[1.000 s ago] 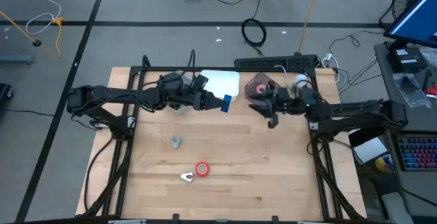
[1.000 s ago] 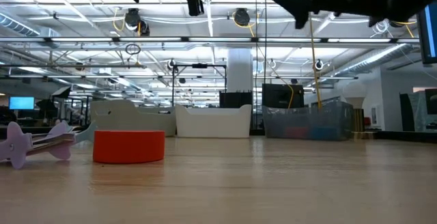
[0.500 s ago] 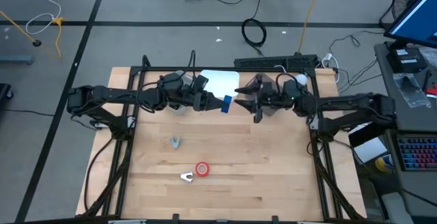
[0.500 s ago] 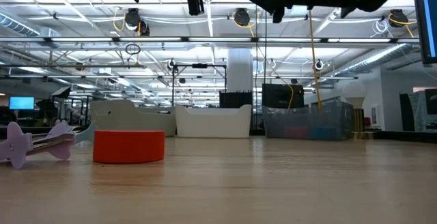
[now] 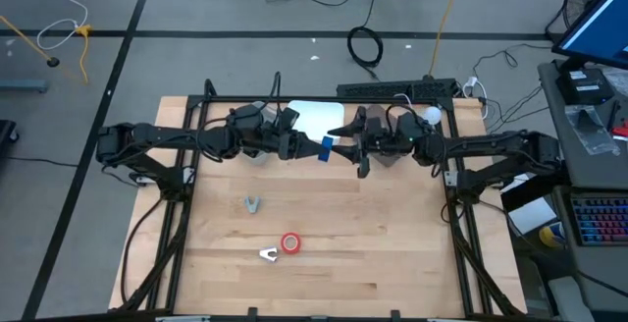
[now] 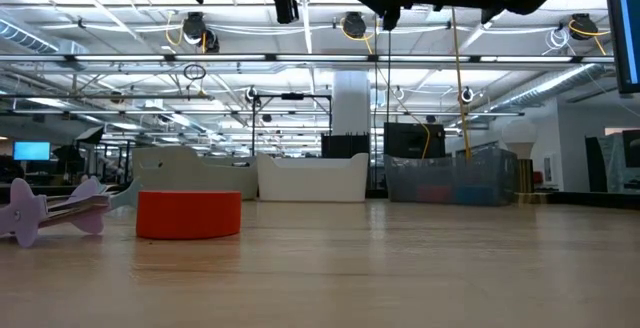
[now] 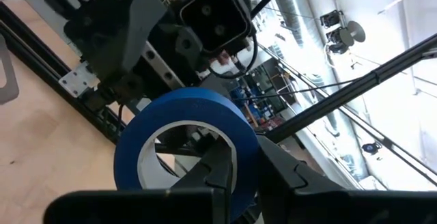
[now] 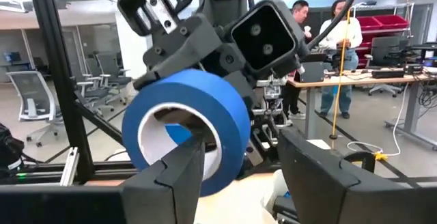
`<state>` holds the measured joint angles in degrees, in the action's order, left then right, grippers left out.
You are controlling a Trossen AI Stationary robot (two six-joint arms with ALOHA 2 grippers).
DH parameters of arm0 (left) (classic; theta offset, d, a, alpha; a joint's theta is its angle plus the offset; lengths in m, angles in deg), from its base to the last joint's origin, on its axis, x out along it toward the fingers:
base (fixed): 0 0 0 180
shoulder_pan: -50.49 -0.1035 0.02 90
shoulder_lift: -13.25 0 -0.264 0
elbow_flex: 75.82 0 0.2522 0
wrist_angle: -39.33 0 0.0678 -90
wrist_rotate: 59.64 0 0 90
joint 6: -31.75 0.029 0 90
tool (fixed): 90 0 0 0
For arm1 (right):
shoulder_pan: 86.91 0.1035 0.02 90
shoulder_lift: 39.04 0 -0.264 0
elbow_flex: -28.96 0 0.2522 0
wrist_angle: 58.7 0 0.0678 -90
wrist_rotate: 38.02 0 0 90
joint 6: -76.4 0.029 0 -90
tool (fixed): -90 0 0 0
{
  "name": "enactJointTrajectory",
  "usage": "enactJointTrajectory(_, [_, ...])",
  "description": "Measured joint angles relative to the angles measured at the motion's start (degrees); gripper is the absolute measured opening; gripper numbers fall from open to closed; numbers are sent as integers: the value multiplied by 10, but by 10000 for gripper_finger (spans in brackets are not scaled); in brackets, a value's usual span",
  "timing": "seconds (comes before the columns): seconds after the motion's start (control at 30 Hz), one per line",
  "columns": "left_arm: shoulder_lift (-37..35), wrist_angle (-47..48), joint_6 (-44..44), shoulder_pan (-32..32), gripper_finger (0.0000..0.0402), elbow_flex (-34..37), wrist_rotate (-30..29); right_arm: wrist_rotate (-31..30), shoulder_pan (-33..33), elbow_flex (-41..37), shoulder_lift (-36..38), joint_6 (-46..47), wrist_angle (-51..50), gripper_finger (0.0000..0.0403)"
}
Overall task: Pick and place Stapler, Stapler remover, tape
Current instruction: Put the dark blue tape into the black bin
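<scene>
Holding the blue tape roll (image 5: 326, 148) on edge, our left gripper (image 5: 316, 149) stayed clamped; its hole faced our right gripper (image 5: 345, 141), fingers spread around its rim.

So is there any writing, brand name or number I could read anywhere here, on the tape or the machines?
None can be read.
Blue tape roll, held in the left gripper: plain, no print visible.
Red tape roll on the table: no label showing.
Monitors at the right of the high view: content too small to read.
Right gripper: no markings visible.
</scene>
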<state>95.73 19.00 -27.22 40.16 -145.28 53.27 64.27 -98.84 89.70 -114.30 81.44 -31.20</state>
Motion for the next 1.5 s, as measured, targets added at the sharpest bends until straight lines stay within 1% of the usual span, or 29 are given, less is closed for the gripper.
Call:
enactJointTrajectory(0.23, [0,1,2,0,52,0,0,0,0,1,0,-7,-1,145])
enactJointTrajectory(0.43, [0,1,2,0,40,0,0,1,0,1,1,-14,3,96])
enactJointTrajectory(0.6, [0,1,2,0,56,0,-1,1,0,1,0,-15,3,48])
enactJointTrajectory(0.7, [0,1,1,0,56,0,-2,0,0,1,0,-15,3,28])
enactJointTrajectory(0.9, [0,1,2,-2,49,0,-1,-1,0,1,0,-17,3,31])
enactJointTrajectory(1.17, [0,0,44,-2,103,0,10,-1,0,1,1,-17,0,28])
enactJointTrajectory(1.23, [0,1,51,-8,117,0,35,-2,0,1,1,-17,0,28])
enactJointTrajectory(1.37, [0,7,43,-25,139,0,110,-1,0,1,1,-17,0,28])
enactJointTrajectory(1.5, [0,21,39,-43,148,0,148,-5,0,1,1,-17,-2,28])
